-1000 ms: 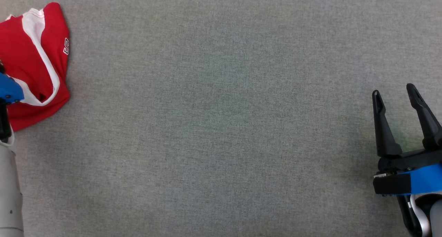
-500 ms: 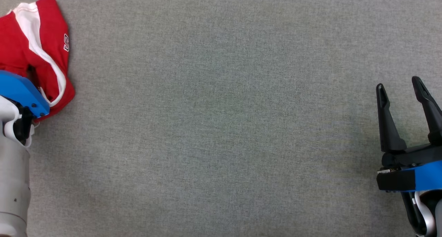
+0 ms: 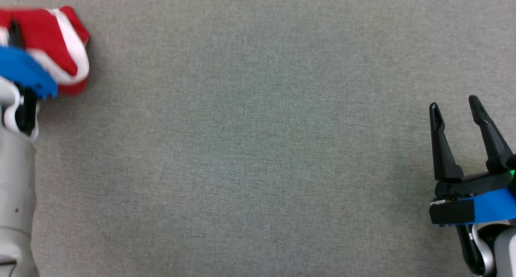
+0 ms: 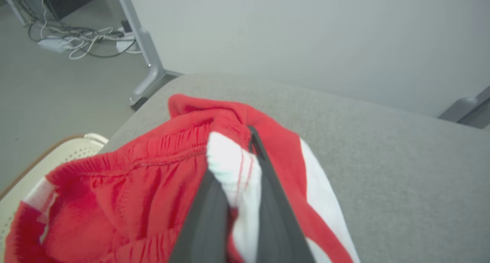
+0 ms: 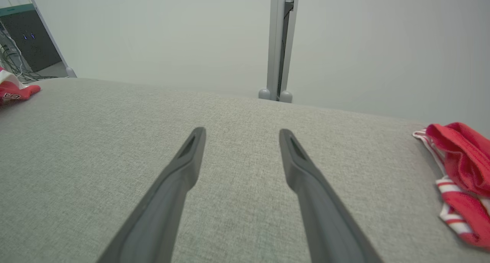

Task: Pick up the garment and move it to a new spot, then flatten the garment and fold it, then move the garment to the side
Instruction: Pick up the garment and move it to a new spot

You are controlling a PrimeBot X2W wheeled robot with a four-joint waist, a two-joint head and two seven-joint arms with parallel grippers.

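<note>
The garment (image 3: pixel 60 39) is red with white trim and lies bunched at the far left of the grey fabric table (image 3: pixel 258 148). In the left wrist view my left gripper (image 4: pixel 233 156) is shut on a white fold of the garment (image 4: pixel 134 186), near the table's corner. From the head view, the left arm's blue wrist (image 3: pixel 24 71) covers part of the cloth. My right gripper (image 3: pixel 454 105) hovers at the lower right, far from the garment. Its fingers (image 5: pixel 183 167) are open with nothing between them.
Another red and white striped cloth (image 5: pixel 459 167) lies at the table's edge beyond my right gripper. A pale perforated basket (image 4: pixel 57 156) sits below the table's corner, near a metal leg (image 4: pixel 149 64) and floor cables (image 4: pixel 76 44). A grey post (image 5: pixel 281 44) stands behind the table.
My left gripper went from open to shut on the garment. The cloth has bunched up and shifted slightly up the view. The right gripper has barely moved.
</note>
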